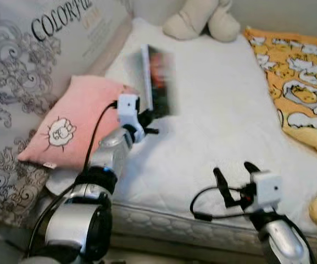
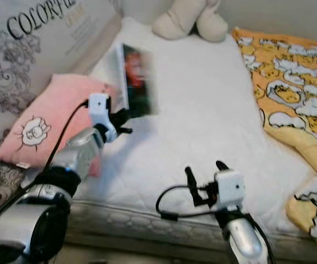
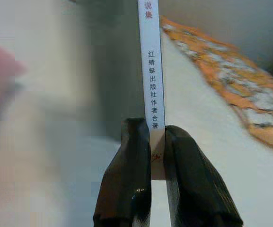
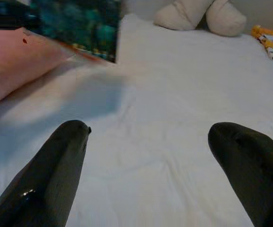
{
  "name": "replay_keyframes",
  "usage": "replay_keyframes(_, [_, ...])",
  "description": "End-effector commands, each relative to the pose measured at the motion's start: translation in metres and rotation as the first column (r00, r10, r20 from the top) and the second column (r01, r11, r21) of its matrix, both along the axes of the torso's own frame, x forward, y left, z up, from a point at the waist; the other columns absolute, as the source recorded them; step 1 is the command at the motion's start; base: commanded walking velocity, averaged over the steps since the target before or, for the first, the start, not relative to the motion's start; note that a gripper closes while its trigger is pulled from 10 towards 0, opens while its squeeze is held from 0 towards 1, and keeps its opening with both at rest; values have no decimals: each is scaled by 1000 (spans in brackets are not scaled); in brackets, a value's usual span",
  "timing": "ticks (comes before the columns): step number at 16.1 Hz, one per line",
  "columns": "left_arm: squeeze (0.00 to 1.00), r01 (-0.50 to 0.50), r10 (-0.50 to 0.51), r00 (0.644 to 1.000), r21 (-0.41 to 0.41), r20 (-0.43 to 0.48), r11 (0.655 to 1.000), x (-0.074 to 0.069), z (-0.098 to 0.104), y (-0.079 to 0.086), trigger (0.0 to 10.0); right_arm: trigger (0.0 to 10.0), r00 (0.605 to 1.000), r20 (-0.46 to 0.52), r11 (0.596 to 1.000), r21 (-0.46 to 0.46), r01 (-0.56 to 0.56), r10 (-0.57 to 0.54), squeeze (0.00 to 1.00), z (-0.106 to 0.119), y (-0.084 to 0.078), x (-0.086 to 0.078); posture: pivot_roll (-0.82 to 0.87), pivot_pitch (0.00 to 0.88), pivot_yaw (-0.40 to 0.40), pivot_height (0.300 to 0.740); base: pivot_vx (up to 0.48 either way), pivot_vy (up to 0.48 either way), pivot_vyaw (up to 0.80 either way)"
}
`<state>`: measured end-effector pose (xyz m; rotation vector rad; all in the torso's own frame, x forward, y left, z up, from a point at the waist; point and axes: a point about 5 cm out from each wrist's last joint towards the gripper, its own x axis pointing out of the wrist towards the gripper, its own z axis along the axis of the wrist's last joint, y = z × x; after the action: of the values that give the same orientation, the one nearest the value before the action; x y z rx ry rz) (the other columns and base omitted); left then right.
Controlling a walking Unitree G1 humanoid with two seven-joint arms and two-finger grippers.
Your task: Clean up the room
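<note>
A thin book (image 1: pixel 158 81) with a dark cover and a white spine (image 3: pixel 151 85) is held upright above the white mattress (image 1: pixel 224 121). My left gripper (image 1: pixel 146 122) is shut on the book's lower edge, and both black fingers (image 3: pixel 131 175) pinch the spine. The book looks blurred in the head views. My right gripper (image 1: pixel 234 177) hovers open over the mattress's front edge, nothing between its fingers (image 4: pixel 56 175).
A pink cushion (image 1: pixel 76 121) lies left of the book, against a grey patterned pillow (image 1: pixel 21 66). A beige plush toy (image 1: pixel 202 19) sits at the back. An orange patterned blanket (image 1: pixel 301 93) covers the right side of the bed.
</note>
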<state>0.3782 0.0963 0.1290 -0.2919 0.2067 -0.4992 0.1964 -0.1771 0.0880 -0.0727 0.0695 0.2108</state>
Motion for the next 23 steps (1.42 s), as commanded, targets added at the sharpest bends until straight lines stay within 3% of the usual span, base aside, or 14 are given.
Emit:
replay_keyframes(1, [0, 116, -114, 993, -108, 19, 987, 1, 11, -10, 0, 10000, 1000, -13, 1000, 3, 3, -3, 63, 6, -4, -9, -250, 132, -41, 732, 0, 0, 0])
replay_keyframes(2, [0, 126, -134, 990, -179, -36, 976, -1, 4, -6, 0, 10000, 1000, -29, 1000, -4, 2, -2, 63, 8, -5, -18, -274, 153, -46, 732, 0, 0, 0])
replay_keyframes(5, [0, 75, -124, 975, -254, -184, 964, -9, -21, 17, 0, 10000, 998, -66, 1000, -13, 2, -2, 67, 15, -8, -37, -313, 200, -66, 732, 0, 0, 0])
replay_keyframes(6, [0, 82, -130, 968, -217, -216, 973, -12, -30, 21, 0, 10000, 997, -72, 1000, -13, 1, -2, 63, 16, -7, -39, -317, 209, -72, 732, 0, 0, 0])
replay_keyframes(7, [0, 102, -100, 938, -11, -333, 995, -27, -59, 40, 0, 10000, 996, -85, 1000, -10, -4, 3, 67, 18, -5, -42, -319, 220, -77, 732, 0, 0, 0])
replay_keyframes(8, [0, 97, -65, 928, 68, -368, 993, -32, -68, 49, 0, 10000, 996, -87, 1000, -9, -6, 5, 67, 19, -4, -43, -319, 221, -77, 732, 0, 0, 0])
replay_keyframes(10, [0, 53, 2, 932, 143, -362, 988, -31, -68, 64, 0, 10000, 996, -89, 1000, -8, -11, 10, 63, 21, -4, -42, -315, 225, -76, 732, 0, 0, 0])
replay_keyframes(12, [0, 31, 55, 958, 289, -282, 957, -21, -52, 86, 0, 10000, 995, -95, 999, -12, -30, 29, 67, 23, -5, -40, -299, 225, -75, 732, 0, 0, 0])
replay_keyframes(14, [0, 69, 22, 977, 408, -213, 911, -12, -36, 90, 0, 10000, 995, -96, 999, -9, -37, 36, 63, 22, -2, -37, -286, 222, -73, 732, 0, 0, 0])
replay_keyframes(16, [0, 86, -1, 984, 476, -176, 875, -5, -23, 90, 0, 10000, 995, -95, 999, -2, -43, 42, 67, 21, 2, -36, -278, 219, -69, 732, 0, 0, 0])
replay_keyframes(23, [0, 77, 55, 975, 565, -213, 822, -2, -19, 97, 0, 10000, 994, -104, 999, 7, -45, 46, 71, 18, 6, -34, -257, 212, -53, 732, 0, 0, 0])
